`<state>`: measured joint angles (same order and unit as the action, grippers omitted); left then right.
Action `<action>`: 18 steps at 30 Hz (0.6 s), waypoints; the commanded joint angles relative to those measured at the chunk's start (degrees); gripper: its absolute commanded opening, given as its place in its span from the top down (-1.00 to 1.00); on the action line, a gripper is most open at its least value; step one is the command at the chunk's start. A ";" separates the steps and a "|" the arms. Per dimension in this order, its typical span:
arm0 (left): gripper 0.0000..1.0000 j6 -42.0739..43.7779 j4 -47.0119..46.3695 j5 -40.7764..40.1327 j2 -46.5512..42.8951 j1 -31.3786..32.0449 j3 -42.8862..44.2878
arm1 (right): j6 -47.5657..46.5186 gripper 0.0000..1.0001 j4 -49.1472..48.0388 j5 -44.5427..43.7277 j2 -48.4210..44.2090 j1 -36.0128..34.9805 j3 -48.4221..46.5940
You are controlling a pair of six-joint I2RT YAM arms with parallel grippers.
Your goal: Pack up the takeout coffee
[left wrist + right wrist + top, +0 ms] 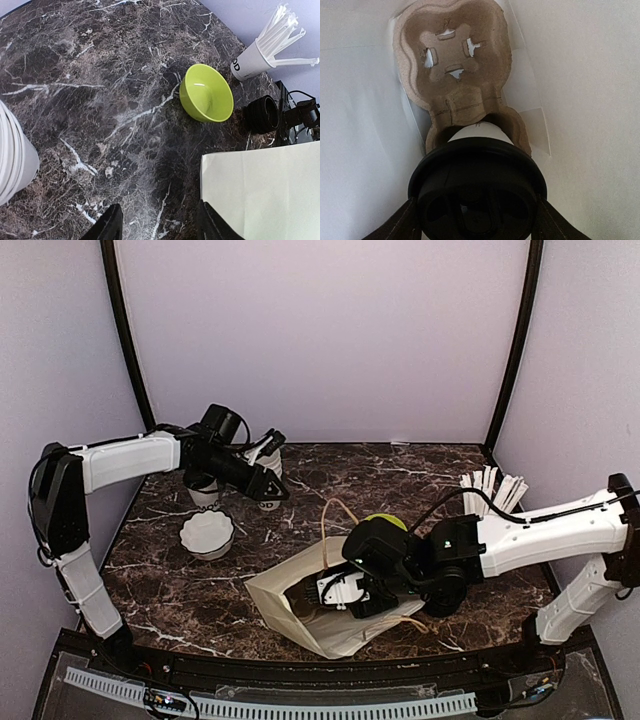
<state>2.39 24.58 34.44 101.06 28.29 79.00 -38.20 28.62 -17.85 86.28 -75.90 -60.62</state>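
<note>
Right pincer [477, 222] clamped on lidded coffee cup [477, 170], cup in near pocket of pulp carrier [452, 55] inside bag [360, 125]. Risk: pulling out may snag the limp bag wall and tip the cup. Far off, left pincer [157, 225] released, empty, over bench [100, 100].

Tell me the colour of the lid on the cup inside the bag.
Black lid; right wrist view.

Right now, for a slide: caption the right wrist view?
Right gripper holds black-lidded coffee cup in pulp carrier inside white bag.
</note>
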 commanded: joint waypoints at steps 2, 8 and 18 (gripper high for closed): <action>-0.06 0.62 3.17 1.20 2.17 -0.08 4.01 | 0.96 -0.05 9.41 1.01 0.73 -1.09 2.73; -0.06 0.21 2.79 2.60 4.27 -0.08 5.26 | 1.12 -0.18 10.43 3.67 1.33 -0.82 2.07; -0.06 0.01 1.46 2.78 3.83 -0.08 4.68 | -0.23 -0.17 8.44 -0.18 2.29 0.78 0.63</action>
<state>2.35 26.04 35.77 106.24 28.29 82.85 -38.46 29.10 -17.87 86.39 -75.55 -60.97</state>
